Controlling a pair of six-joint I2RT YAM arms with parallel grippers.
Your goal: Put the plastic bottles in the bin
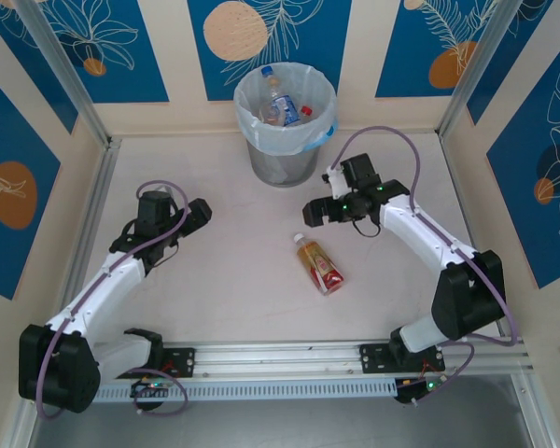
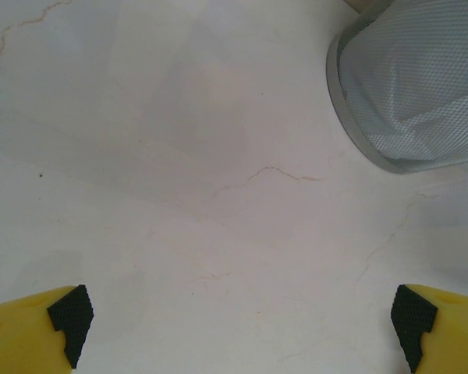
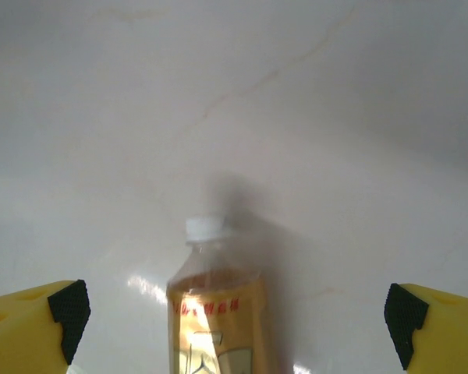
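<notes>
A pale, faintly cracked surface (image 1: 233,299) sits between blue-patterned walls (image 1: 103,56). The bin (image 1: 282,170) at the far edge holds bottles (image 1: 278,105). One white-capped bottle (image 1: 320,265) lies mid-surface. The right fingers (image 3: 69,308) spread wide and empty near its cap. The left fingers (image 2: 72,312) gape empty too.

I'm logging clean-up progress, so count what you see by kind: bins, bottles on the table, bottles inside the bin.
Mesh bin: 1
Plastic bottles on the table: 1, the white-capped bottle
Plastic bottles seen inside the bin: 2, the blue-label bottle and the red-capped bottle; others may be hidden
Total: 4
</notes>
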